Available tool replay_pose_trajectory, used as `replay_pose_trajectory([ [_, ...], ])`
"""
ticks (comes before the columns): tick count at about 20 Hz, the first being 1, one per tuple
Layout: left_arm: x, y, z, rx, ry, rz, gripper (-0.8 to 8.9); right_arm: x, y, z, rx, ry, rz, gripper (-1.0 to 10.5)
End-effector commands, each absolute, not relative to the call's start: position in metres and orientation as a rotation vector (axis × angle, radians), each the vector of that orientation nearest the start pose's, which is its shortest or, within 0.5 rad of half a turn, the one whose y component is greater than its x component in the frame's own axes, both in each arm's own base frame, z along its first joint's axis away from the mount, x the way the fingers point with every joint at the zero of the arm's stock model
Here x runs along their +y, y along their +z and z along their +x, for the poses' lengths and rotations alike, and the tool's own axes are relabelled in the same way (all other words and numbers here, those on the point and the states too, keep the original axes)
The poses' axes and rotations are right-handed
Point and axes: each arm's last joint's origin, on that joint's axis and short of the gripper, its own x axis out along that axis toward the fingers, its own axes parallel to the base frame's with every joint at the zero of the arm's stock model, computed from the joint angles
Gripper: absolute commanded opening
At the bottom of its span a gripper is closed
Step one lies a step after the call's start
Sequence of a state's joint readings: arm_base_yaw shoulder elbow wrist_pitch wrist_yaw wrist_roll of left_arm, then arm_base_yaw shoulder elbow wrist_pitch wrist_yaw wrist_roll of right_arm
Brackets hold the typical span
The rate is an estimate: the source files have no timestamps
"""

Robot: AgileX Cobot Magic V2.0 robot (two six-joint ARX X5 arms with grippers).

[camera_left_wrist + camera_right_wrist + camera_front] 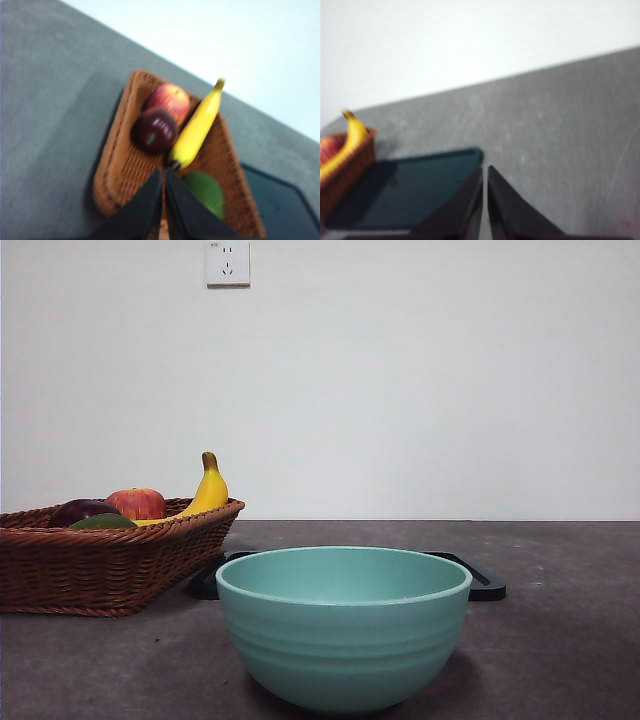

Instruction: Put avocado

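Short of basket, left gripper closed.

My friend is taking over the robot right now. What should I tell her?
Left gripper: shut, holding nothing, short of the wicker basket.
Right gripper: shut, holding nothing, short of the black tray.
The avocado lies in the basket with the banana, red apple and dark purple fruit.
The teal bowl stands in front; its inside bottom is not visible.
Done: nothing yet. Left: grasp the avocado and put it down.
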State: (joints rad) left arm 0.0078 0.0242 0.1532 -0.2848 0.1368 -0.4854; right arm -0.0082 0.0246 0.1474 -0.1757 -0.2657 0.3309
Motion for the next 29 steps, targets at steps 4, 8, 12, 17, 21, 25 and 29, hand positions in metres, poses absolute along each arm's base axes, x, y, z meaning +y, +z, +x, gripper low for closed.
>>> replay_pose_trajectory([
  [4,-0.005,0.231,0.079,0.186,-0.147,-0.489,0.10,0.008,0.237,0.082,0.123,0.268,0.354,0.1],
  [8,-0.007,0.259,0.078,0.278,-0.202,-0.440,0.10,0.009,0.267,0.082,0.220,0.314,0.317,0.1],
  [12,-0.009,0.279,0.082,0.384,-0.266,-0.392,0.10,0.011,0.295,0.084,0.333,0.377,0.276,0.1],
  [17,-0.013,0.297,0.092,0.524,-0.415,-0.376,0.10,0.014,0.325,0.090,0.473,0.482,0.239,0.1],
  [21,-0.017,0.305,0.098,0.642,-0.514,-0.366,0.10,0.019,0.339,0.098,0.587,0.565,0.217,0.1],
  [25,-0.021,0.309,0.099,0.747,-0.593,-0.346,0.10,0.027,0.342,0.102,0.694,0.639,0.173,0.1],
  [29,-0.026,0.310,0.093,0.846,-0.663,-0.286,0.09,0.040,0.332,0.099,0.855,0.767,0.102,0.1],
])
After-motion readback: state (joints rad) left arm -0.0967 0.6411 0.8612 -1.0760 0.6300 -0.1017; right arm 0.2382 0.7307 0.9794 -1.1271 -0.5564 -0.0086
